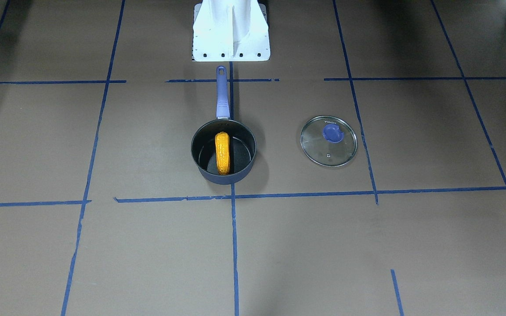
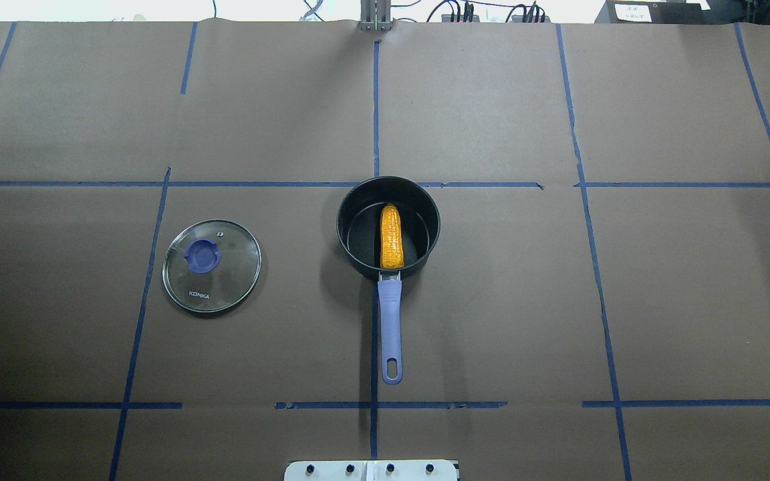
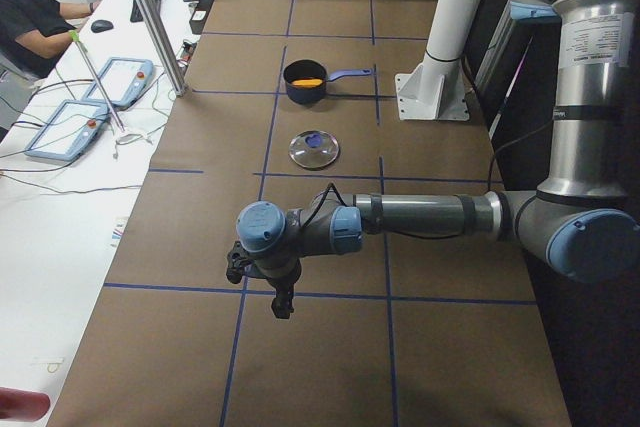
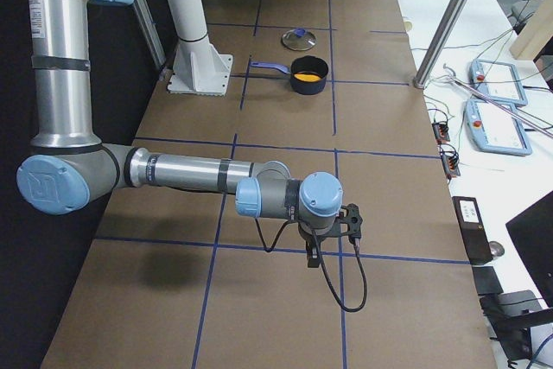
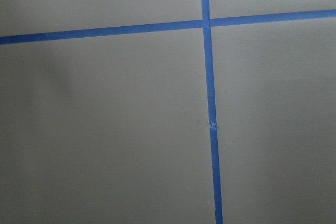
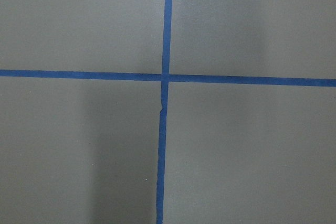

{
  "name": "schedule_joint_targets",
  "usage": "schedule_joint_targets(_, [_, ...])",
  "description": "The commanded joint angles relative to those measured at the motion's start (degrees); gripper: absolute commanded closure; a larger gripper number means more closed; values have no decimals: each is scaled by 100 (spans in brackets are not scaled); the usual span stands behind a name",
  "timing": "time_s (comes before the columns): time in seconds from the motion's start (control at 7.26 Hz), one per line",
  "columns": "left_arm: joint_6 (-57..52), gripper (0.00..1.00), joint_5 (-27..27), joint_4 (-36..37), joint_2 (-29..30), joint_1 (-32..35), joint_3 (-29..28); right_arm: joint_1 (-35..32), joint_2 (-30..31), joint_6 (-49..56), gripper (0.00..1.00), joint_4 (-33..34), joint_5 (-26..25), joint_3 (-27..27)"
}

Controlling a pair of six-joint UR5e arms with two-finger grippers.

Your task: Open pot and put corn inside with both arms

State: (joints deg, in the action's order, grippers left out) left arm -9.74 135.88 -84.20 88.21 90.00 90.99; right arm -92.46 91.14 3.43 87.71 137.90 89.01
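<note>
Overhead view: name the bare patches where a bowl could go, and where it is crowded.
Free: everything right of the pot; the gap between pot and glass lid; the far row beyond the pot. Crowded only mid-table: the pot holding the corn, its handle pointing at the robot's base.

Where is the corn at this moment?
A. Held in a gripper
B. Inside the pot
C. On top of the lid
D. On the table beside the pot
B: the corn lies inside the open pot, in line with its handle, while the lid sits apart on the table.
</note>
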Motion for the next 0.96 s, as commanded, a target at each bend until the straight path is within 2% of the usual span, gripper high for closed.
schedule_joint_targets(0.0, [7, 0, 0, 0, 3, 0, 15, 0, 0, 0, 1, 0, 0, 2])
schedule_joint_targets(0.83, [16, 0, 0, 0, -6, 0, 77, 0, -9, 9, 1, -9, -9, 11])
